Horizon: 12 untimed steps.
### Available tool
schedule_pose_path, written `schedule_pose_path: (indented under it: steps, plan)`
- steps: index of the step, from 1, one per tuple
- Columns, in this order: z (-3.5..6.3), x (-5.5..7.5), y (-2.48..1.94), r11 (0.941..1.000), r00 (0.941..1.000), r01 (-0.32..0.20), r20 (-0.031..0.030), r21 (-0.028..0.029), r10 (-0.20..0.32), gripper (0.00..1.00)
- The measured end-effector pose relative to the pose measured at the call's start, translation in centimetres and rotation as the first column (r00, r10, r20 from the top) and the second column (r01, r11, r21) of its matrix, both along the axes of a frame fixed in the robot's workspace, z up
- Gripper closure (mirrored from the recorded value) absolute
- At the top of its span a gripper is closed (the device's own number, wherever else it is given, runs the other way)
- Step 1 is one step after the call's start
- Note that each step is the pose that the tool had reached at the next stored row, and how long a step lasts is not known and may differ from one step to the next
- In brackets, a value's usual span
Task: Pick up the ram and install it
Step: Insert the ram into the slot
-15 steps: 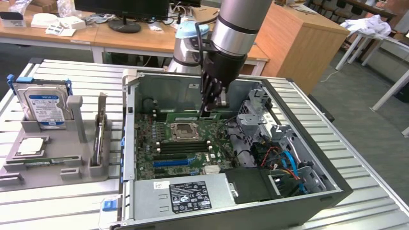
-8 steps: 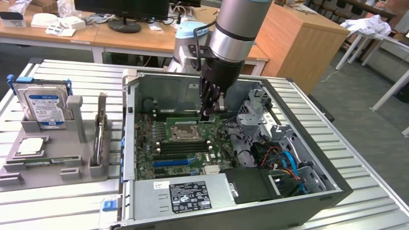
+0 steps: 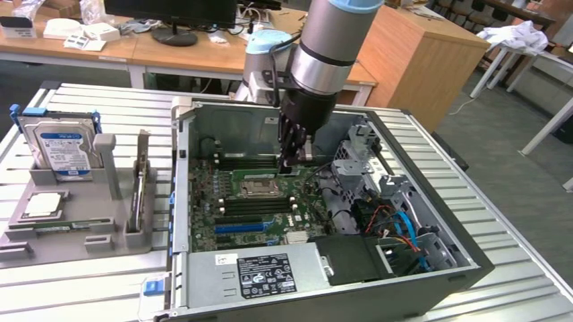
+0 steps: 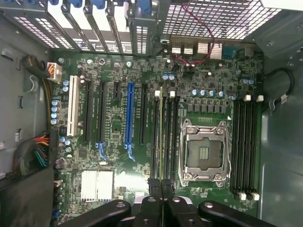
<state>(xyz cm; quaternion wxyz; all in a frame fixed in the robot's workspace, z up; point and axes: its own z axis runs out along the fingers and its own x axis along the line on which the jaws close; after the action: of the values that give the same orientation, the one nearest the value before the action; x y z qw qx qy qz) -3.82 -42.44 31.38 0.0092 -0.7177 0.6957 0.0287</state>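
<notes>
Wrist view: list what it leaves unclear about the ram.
Wrist view: the thin green ram stick is held edge-on above long black plastic slots; how high it is above them is hard to tell.
Wrist view: the black claw hides one end.
Exterior view: what the claw touches is too small.

The ram [image 4: 161, 132] was held on edge above the black memory slots on the motherboard, seen from above as a thin olive-green line. It ran straight above the empty slots, beside the CPU socket. One end met the tool [image 4: 160, 184], whose fingertips were pressed together over it.
</notes>
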Motion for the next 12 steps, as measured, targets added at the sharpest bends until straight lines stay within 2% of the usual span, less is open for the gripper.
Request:
schedule_pose_path:
  steps: [12]
  plan:
    - [-0.54,0.00,0.00,0.9996,0.9996,0.028,0.0000,-0.0001,-0.028,0.88]
